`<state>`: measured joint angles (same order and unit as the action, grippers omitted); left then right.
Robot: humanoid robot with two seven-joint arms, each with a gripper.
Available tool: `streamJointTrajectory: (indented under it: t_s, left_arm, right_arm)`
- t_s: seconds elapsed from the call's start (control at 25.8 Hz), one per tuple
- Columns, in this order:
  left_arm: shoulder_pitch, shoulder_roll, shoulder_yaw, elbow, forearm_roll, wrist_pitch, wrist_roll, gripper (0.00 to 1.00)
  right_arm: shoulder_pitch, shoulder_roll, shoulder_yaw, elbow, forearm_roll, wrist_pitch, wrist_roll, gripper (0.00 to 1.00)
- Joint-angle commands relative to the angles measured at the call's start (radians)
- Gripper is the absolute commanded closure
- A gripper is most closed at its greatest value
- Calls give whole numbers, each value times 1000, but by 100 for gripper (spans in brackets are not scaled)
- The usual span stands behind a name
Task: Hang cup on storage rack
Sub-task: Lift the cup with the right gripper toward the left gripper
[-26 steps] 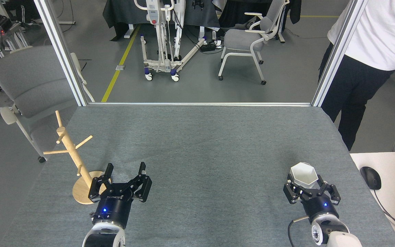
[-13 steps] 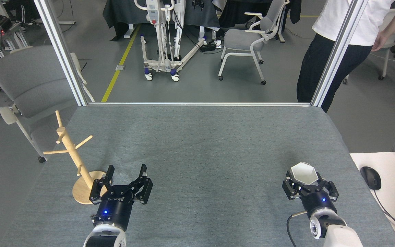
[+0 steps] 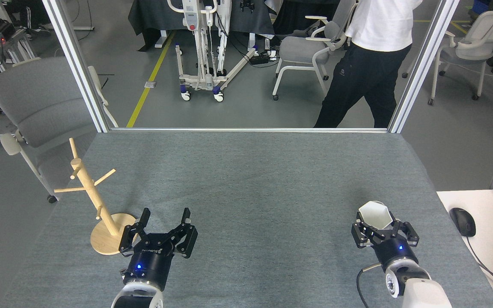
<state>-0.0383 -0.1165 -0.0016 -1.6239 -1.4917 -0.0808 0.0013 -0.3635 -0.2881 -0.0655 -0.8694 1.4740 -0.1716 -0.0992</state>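
On the near right side of the grey felt-covered table (image 3: pixel 250 179), the right gripper (image 3: pixel 384 231) has its black fingers wrapped around the cup (image 3: pixel 374 215), a white faceted thing with a hexagonal rim, so the jaws are pinching it from both sides. The cup's opening faces up and a bit toward the far side, and you can see into its pale inside. Over at the near left, the left gripper (image 3: pixel 164 219) is holding nothing, jaws spread wide with a clear gap between the two fingers, and a little blue light glows on its wrist. Just to the left of it stands the storage rack (image 3: pixel 93 197), a light wooden mug tree with a round disc base sitting flat on the table, a slim post leaning slightly left in this view, and pegs sticking out at angles. None of the pegs carries anything. Cup and rack are well apart, at opposite sides of the table. Past the far edge, a person (image 3: pixel 372 55) in a white top and dark trousers stands on the floor beside a grey office chair (image 3: pixel 310 47). A black mouse (image 3: pixel 462 221) lies on the white desk at the right.
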Motion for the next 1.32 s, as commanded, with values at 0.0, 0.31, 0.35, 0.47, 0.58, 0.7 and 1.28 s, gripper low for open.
streamJointTrajectory:
  t_s: [0.0, 0.31, 0.35, 0.47, 0.58, 0.7, 1.28]
  left_arm:
    - [11, 0, -21, -1, -1, 4, 0, 1]
    - [21, 6, -31, 1, -5, -5, 0, 1]
    - [21, 9, -35, 1, -10, -7, 0, 1]
    - [24, 12, -57, 3, -38, -8, 0, 1]
    - [35, 20, -112, 1, -82, -11, 0, 1]
    - [48, 47, -195, -4, -153, -11, 5, 1]
    - [-160, 1, -426, 164, -286, -36, 14, 1]
  right_arm:
    - [0, -5, 15, 3, -1, 1, 19, 50]
    - [-31, -16, 15, -109, -41, 37, 23, 57]
    - [-29, -16, 15, -158, -55, 60, 24, 58]
    - [-25, -16, 15, -312, -107, 169, 35, 58]
    - [-17, -10, 21, -450, -119, 265, 75, 58]
    - [-11, -3, 107, -574, -119, 416, 145, 58]
    - [-110, 40, 716, -755, -78, 1136, 466, 59]
